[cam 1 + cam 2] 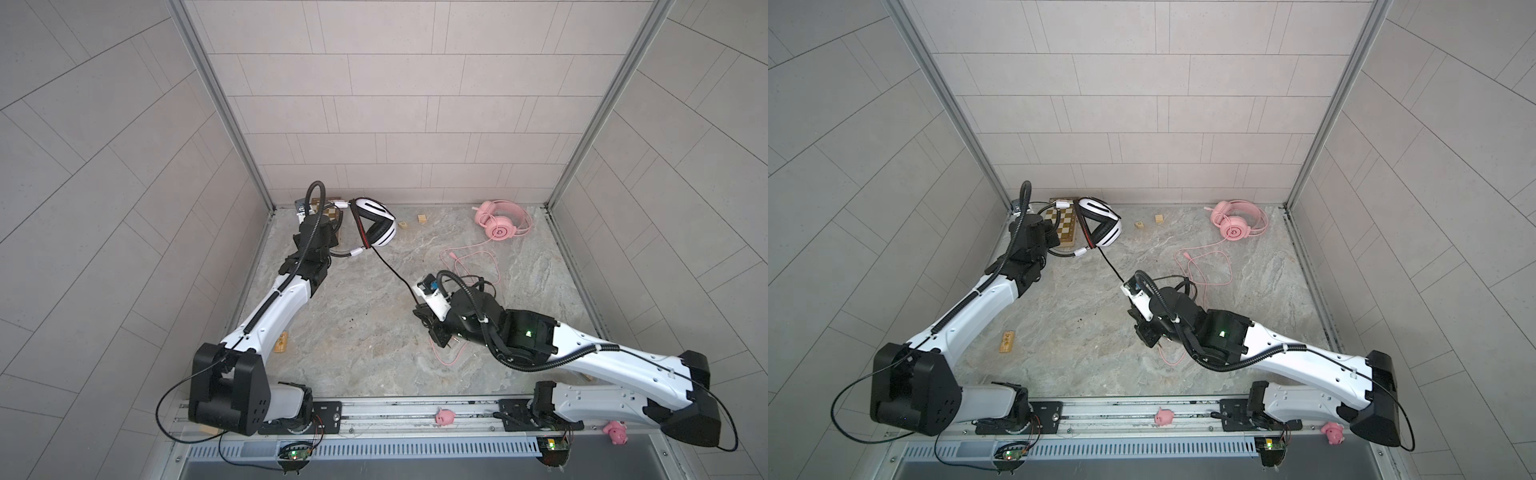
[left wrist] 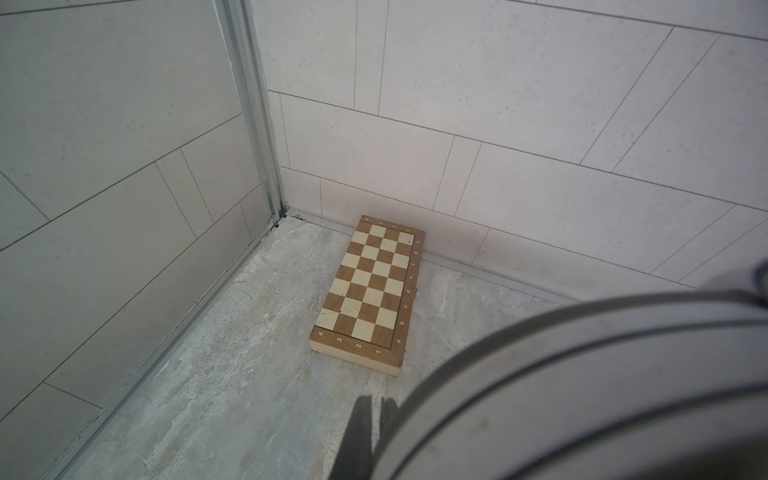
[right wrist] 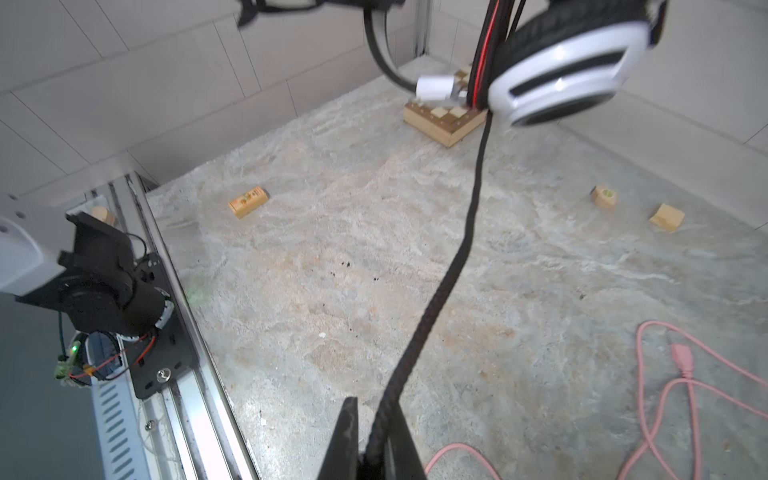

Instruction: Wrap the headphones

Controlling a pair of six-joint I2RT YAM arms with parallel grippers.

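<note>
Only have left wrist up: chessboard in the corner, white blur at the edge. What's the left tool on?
Observer: The white headset. The left tool is shut on it and holds it up off the table.
Operator: Where's its cord?
Observer: The black cord runs in a nearly straight line from the headset down to the right tool, which is shut on it.
Operator: Second headset?
Observer: The pink headset lies near the far right corner, neither tool on it, with its pink cord loose on the table.
</note>
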